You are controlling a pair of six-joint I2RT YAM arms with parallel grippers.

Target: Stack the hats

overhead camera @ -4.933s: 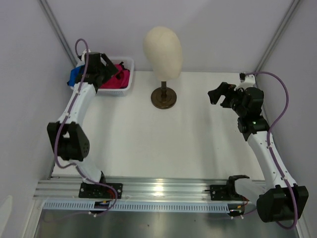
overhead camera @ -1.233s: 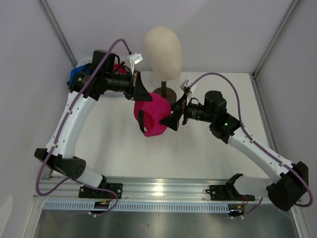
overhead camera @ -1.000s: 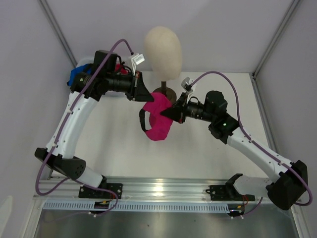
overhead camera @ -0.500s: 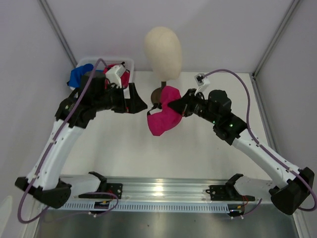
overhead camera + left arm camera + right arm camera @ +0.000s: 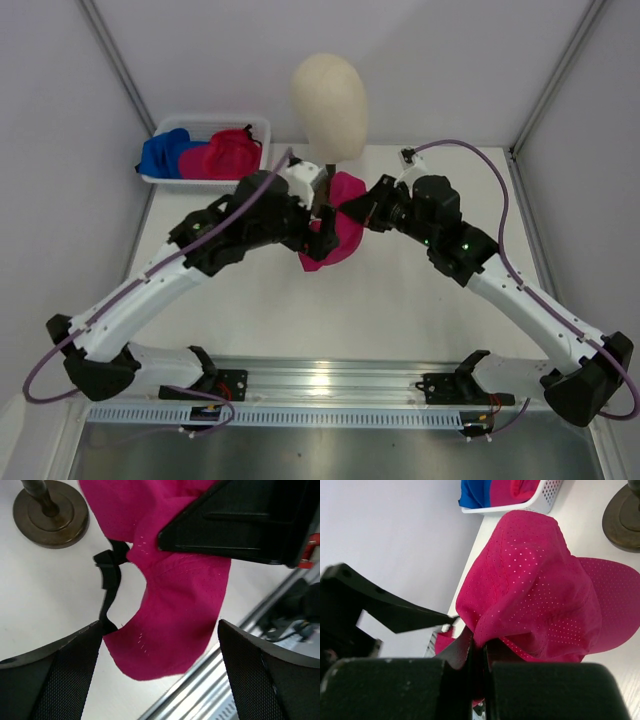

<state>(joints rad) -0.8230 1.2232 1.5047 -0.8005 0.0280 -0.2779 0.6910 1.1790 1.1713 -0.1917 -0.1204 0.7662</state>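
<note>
Magenta cap (image 5: 338, 245) hangs crumpled between the two arms, just in front of the dark stand base (image 5: 50, 512) under the mannequin head (image 5: 328, 105). The right hand (image 5: 479, 652) has its fingers pinched tight on a fold of the crown (the brim shows at the right of that wrist view). The left hand (image 5: 159, 627) is spread wide, one finger either side of the cap's open back and black strap (image 5: 109, 577), gripping nothing. Whether the cap's lower edge touches the table (image 5: 420, 300) cannot be told. At the far left corner, a white basket (image 5: 262, 130) holds a blue cap (image 5: 163, 152) and a pink cap (image 5: 230, 152).
</note>
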